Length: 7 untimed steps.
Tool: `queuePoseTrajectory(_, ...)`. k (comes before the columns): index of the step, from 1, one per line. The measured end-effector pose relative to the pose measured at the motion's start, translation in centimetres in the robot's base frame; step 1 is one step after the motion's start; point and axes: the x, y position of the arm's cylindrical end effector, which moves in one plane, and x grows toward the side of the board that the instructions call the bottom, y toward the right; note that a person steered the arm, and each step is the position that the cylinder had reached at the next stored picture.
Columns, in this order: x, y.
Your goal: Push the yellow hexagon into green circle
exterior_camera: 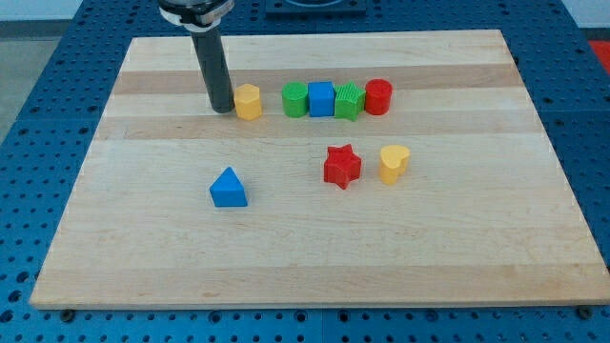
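The yellow hexagon (248,101) sits on the wooden board (315,257) in the upper middle. The green circle (295,99) lies a short gap to its right, at the left end of a row of blocks. My tip (221,109) stands just left of the yellow hexagon, touching or nearly touching its left side. The dark rod rises from the tip toward the view's top.
The row continues rightward from the green circle: a blue cube (321,98), a green star-like block (349,101), a red cylinder (378,96). Lower down lie a red star (342,167), a yellow heart (394,163) and a blue triangle (228,188).
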Motion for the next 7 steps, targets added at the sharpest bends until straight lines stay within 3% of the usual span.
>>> queuePoseTrajectory(7,0.0,2.6)
